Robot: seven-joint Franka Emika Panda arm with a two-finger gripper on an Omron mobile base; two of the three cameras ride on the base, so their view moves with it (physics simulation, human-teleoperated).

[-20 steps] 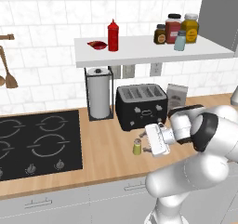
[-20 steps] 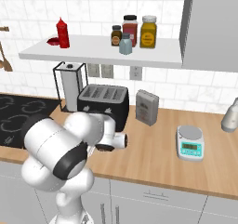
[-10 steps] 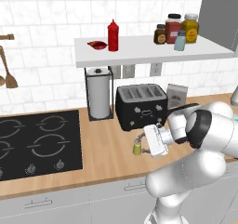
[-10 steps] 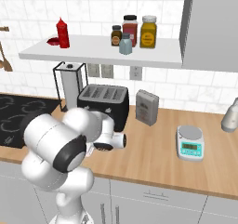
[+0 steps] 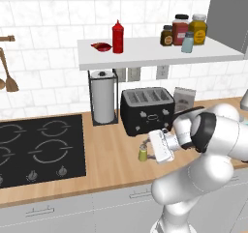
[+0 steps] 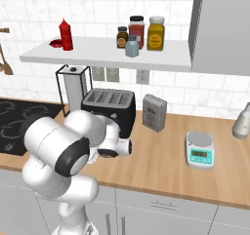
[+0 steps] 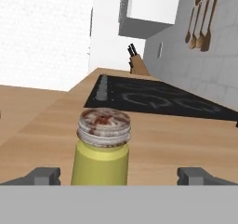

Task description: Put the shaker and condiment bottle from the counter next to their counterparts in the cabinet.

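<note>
Little is changed: small yellow-green shaker point(image 7: 101, 148) is bracketed by wide-open, empty gripper point(image 7: 120, 175); centred closure below the cap is advised.

The claw point(image 7: 119, 175) hangs low over the table point(image 5: 111, 162), its jaws spread wide with the shaker point(image 5: 143, 152) standing upright between them, nearer one tip than the other and touching neither. Beyond the shaker, straight ahead of the claw, the hob point(image 7: 153, 97) lies flat in the table, with a knife block point(image 7: 137, 62) past its far end. Behind the claw, toward the wall, stands the toaster point(image 5: 147, 111), with the paper towel holder point(image 5: 103, 103) beside it. Well above the claw runs the cabinet point(image 5: 160, 57) shelf, carrying the condiment bottle point(image 5: 117, 36), a flat item point(image 5: 102, 47) just beside it, and a cluster of jars point(image 5: 184, 31) well apart from those.
</note>
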